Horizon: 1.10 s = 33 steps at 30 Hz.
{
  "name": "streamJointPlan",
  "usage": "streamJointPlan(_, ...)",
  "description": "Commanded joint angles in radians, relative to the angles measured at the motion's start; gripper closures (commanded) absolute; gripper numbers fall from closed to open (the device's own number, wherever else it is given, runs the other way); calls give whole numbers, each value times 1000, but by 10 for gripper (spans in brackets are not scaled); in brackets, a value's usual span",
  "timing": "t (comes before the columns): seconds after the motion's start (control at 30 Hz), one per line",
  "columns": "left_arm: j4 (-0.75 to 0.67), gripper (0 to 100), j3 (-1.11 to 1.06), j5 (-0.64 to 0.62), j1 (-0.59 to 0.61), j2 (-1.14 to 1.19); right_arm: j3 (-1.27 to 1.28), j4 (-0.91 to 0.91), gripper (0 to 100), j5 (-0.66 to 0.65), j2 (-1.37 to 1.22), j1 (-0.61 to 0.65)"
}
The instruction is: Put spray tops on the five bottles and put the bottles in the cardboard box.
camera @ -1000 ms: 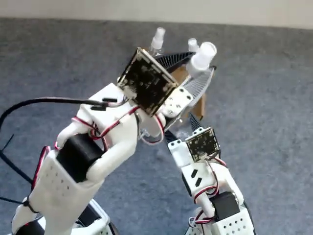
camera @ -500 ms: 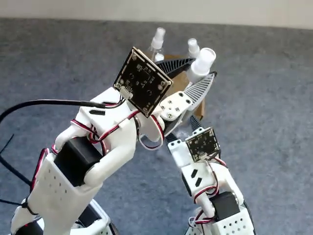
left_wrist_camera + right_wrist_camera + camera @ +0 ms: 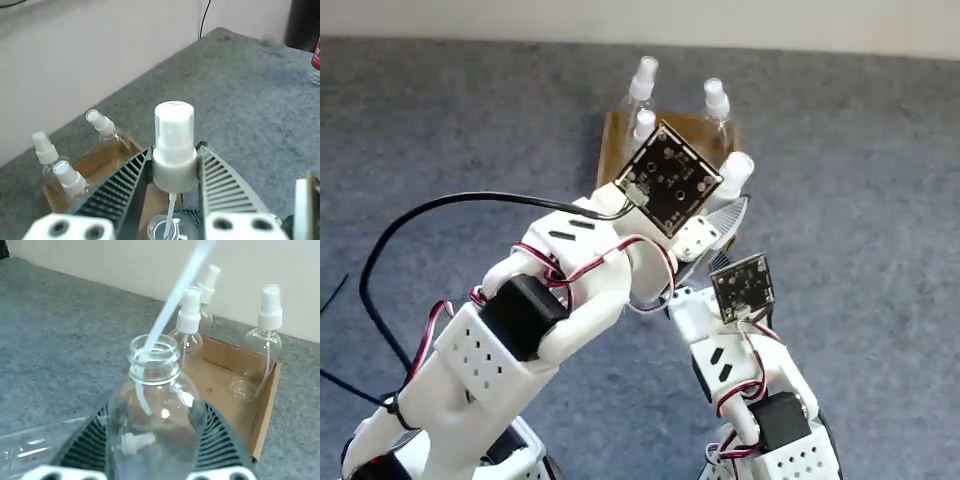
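Observation:
My left gripper (image 3: 173, 151) is shut on a white spray top (image 3: 172, 135). Its thin tube (image 3: 175, 295) slants down into the open neck of a clear bottle (image 3: 152, 410). My right gripper (image 3: 152, 436) is shut on that bottle's body and holds it upright. In the high view the spray top (image 3: 735, 170) sits at the near right corner of the cardboard box (image 3: 615, 135), just beyond the left arm's wrist. Three capped bottles (image 3: 645, 75) (image 3: 717, 100) (image 3: 643, 125) stand in the box (image 3: 220, 372); the same three appear in the left wrist view (image 3: 42, 147) (image 3: 102, 122) (image 3: 67, 175).
Grey carpet-like cloth (image 3: 860, 200) covers the table. A black cable (image 3: 450, 205) loops along the left arm. A red-labelled bottle (image 3: 315, 60) stands far off at the edge. A pale wall (image 3: 125, 260) runs behind the box.
The left arm has swung down and toward the near side with the spray top, bringing its tube into the bottle's neck. The box and a third capped bottle are now uncovered.

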<state>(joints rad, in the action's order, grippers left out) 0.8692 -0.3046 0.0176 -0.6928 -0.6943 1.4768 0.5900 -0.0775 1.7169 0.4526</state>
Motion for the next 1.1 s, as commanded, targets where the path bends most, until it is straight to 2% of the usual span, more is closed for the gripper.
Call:
streamJointPlan(0.0,-69,892,-65,-12,81,-22,-77,5,995,26,7,-7)
streamJointPlan(0.27,-87,864,-194,-68,130,-42,-125,5,995,29,5,-28)
streamJointPlan(0.43,-86,780,-246,-66,128,-174,-125,5,995,29,5,-28)
streamJointPlan(0.67,-83,780,-223,-61,131,-314,-125,5,995,29,5,-28)
streamJointPlan(0.73,-84,794,-191,-44,145,-289,-125,5,995,29,5,-28)
streamJointPlan(0.9,-118,917,-58,28,236,-90,-125,5,995,29,5,-28)
streamJointPlan(1.07,-104,919,65,57,229,67,-125,5,995,29,5,-28)
